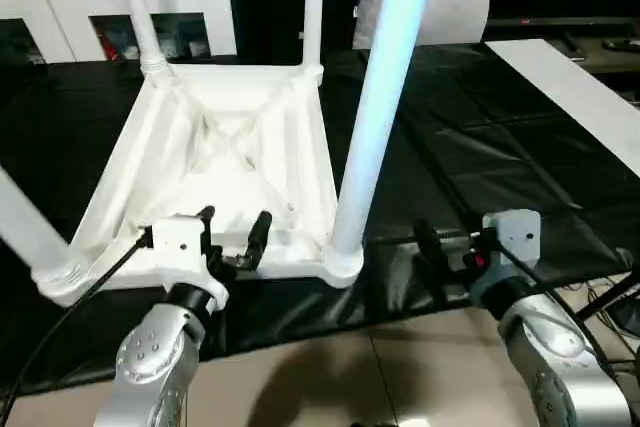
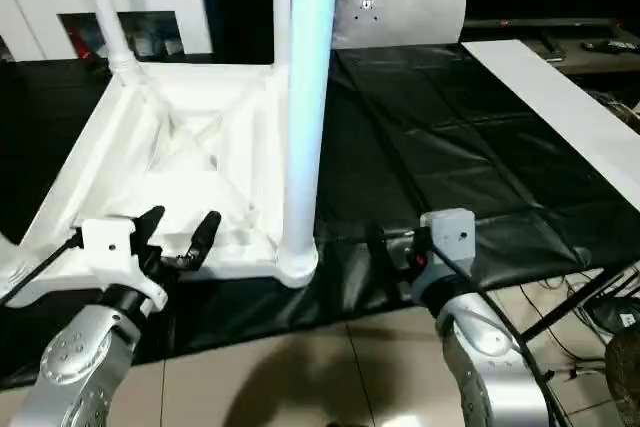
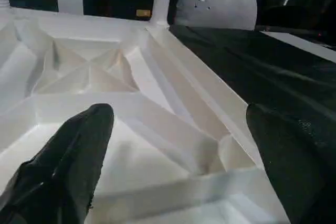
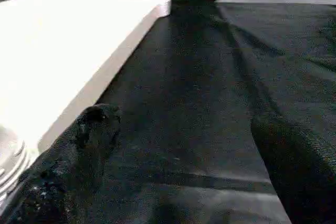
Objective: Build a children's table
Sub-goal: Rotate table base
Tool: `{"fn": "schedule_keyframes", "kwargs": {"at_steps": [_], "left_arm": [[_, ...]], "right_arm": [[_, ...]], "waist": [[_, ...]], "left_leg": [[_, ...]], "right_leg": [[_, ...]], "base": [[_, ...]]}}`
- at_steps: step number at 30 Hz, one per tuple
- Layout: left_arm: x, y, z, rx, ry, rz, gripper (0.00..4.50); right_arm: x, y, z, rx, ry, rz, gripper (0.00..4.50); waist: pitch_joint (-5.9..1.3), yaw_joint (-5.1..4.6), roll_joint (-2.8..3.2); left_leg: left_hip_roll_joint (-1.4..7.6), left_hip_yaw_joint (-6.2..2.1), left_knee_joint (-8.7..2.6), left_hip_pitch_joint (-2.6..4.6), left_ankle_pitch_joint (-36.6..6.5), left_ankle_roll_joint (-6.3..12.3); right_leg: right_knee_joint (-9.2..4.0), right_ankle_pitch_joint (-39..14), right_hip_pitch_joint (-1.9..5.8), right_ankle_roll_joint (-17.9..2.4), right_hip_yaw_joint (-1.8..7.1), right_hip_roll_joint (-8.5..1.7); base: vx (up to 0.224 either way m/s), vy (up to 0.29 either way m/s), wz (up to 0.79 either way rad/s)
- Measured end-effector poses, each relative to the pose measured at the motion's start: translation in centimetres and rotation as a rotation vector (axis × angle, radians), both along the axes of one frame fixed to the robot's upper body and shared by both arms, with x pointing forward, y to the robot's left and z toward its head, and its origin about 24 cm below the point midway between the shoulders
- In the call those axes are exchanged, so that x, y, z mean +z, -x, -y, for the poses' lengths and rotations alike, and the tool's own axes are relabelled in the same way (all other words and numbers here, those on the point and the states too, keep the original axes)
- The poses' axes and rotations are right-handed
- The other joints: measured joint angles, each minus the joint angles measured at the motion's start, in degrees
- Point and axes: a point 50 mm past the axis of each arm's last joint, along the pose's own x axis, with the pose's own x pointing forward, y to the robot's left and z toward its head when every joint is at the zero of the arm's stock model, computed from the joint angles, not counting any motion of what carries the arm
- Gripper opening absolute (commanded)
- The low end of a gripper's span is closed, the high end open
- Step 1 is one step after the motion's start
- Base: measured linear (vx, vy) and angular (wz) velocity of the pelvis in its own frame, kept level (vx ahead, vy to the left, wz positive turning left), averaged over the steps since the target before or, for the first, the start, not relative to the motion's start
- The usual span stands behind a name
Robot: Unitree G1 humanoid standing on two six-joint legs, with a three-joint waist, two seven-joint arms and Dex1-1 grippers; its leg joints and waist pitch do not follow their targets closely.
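While the tabletop (image 1: 225, 162) lies upside down on the black mat (image 1: 480, 167) in the head views, all four legs (image 1: 375, 117) stand up from its corners. The left gripper (image 1: 233, 230) hovers over the near rim, fingers spread wide and empty. In the right wrist view, the right gripper (image 4: 178, 145) is released too, over bare mat just beside the tabletop's edge.

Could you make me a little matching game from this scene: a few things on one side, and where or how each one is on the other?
Things:
1. tabletop
2. near right leg
3. left gripper
4. right gripper

States:
a. open, over the black mat
b. lying underside up
c. standing in a corner socket
d. open, at the tabletop's near edge

Pairs: 1-b, 2-c, 3-d, 4-a
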Motion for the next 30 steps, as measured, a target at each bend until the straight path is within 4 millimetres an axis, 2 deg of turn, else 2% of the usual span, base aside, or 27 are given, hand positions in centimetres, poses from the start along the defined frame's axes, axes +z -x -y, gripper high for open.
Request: {"fn": "schedule_keyframes", "kwargs": {"at_steps": [1,3,4,5,6,7,8,9,10,11,15,19,25,30], "left_arm": [[0.1,-0.1,0.2,-0.006,0.003,0.005,4.47],[0.0,0.0,0.2,-0.005,0.003,0.000,4.47],[-0.1,0.0,0.1,-0.004,0.003,-0.003,4.47],[-0.1,0.0,0.1,-0.004,0.002,-0.003,4.47],[-0.1,0.0,0.1,-0.004,0.000,-0.004,4.47],[-0.3,0.2,-0.2,0.007,-0.004,-0.014,4.47],[-0.5,0.2,-0.5,0.016,-0.008,-0.021,4.47],[-0.6,0.2,-0.7,0.020,-0.015,-0.024,4.47],[-0.5,0.1,-0.6,0.021,-0.011,-0.020,4.47],[-0.4,0.0,-0.5,0.017,-0.007,-0.015,4.47],[-0.7,-0.3,-0.1,0.005,0.008,-0.013,4.47],[-1.0,-0.3,-0.2,0.012,0.006,-0.021,4.47],[-0.9,-0.3,-0.3,0.016,-0.004,-0.012,4.47],[-1.2,0.0,-0.4,0.020,-0.016,-0.022,4.47]], "right_arm": [[-0.2,0.1,0.2,0.002,0.024,-0.007,4.50],[-0.3,0.1,0.1,0.004,0.030,-0.010,4.50],[-0.3,0.1,0.0,0.005,0.026,-0.011,4.50],[-0.3,0.1,-0.2,0.009,0.025,-0.009,4.50],[-0.4,0.1,-0.3,0.010,0.019,-0.008,4.50],[-0.2,-0.1,-0.7,0.012,-0.006,0.005,4.50],[-0.1,-0.2,-0.9,0.012,-0.022,0.014,4.50],[-0.1,-0.1,-0.9,0.011,-0.025,0.014,4.50],[-0.2,-0.1,-0.6,0.003,-0.014,0.011,4.50],[-0.3,-0.1,-0.3,-0.006,-0.005,0.006,4.50],[-0.5,-0.1,0.4,-0.022,0.011,-0.003,4.50],[-0.4,-0.2,0.4,-0.012,0.010,0.008,4.50],[-0.6,-0.4,0.7,0.009,0.034,0.000,4.50],[-0.7,-0.4,0.5,0.019,0.032,-0.004,4.50]], "waist": [[-0.14,-0.01,0.22],[-0.26,0.37,0.44],[-0.23,0.96,0.62],[-0.20,1.39,0.79],[-0.21,1.53,0.92],[-0.24,1.78,0.63],[-0.19,1.74,0.54],[-0.24,1.52,0.33],[-0.38,1.53,0.13],[-0.54,1.59,0.19],[-0.80,1.44,0.03],[-0.89,1.36,-0.12],[-0.99,1.65,-0.43],[-1.04,1.44,-0.51]], "left_leg": [[-0.29,-1.04,0.35,-0.71,-0.02,0.35],[-0.75,-2.61,0.91,-1.63,-0.34,0.95],[-1.03,-3.52,1.30,-1.94,-0.61,1.41],[-1.25,-4.23,1.68,-2.18,-0.90,1.90],[-1.21,-4.55,1.73,-1.61,-1.12,2.01],[-1.50,-4.63,1.44,-0.62,-1.37,1.58],[-1.80,-4.45,1.46,0.11,-1.71,1.13],[-2.17,-4.19,1.47,0.74,-2.06,1.22],[-2.42,-3.47,1.50,0.84,-2.40,1.73],[-2.42,-3.20,1.66,0.78,-2.68,2.26],[-2.24,-3.07,1.91,0.65,-3.21,3.16],[-2.26,-3.09,1.88,1.01,-3.59,3.80],[-2.21,-2.98,1.88,1.22,-3.74,4.07],[-2.21,-2.96,1.87,1.29,-3.75,4.03]], "right_leg": [[-0.06,-0.48,0.31,0.10,-1.14,-0.24],[0.00,-1.24,0.84,0.22,-2.81,-0.72],[-0.06,-1.68,1.44,0.43,-3.60,-0.94],[-0.17,-1.95,1.89,0.66,-4.11,-1.02],[-0.17,-2.31,2.16,0.72,-3.85,-0.85],[0.72,-2.95,2.27,0.34,-2.51,-0.77],[1.86,-3.79,2.05,-0.19,-1.36,-0.75],[2.82,-4.60,2.14,-0.26,-0.41,-0.83],[3.28,-5.06,2.39,-0.06,0.47,-0.84],[3.21,-5.14,2.51,0.12,0.51,-0.79],[2.93,-5.50,2.68,0.63,0.45,-0.59],[3.03,-5.93,2.85,0.46,0.47,-0.61],[3.01,-6.10,3.17,0.48,0.43,-0.56],[3.01,-6.10,3.18,0.48,0.46,-0.57]], "base": [[0.084,0.007,0.37],[0.085,0.006,0.46],[0.085,0.007,0.49],[0.085,0.007,0.49],[0.136,0.012,0.43],[0.154,-0.021,0.23],[0.154,-0.021,0.23],[0.104,-0.018,0.01],[0.000,0.000,0.00],[0.000,0.000,0.00],[0.043,-0.003,0.00],[0.000,0.000,0.00],[0.000,0.000,0.00],[0.000,0.000,0.00]]}}
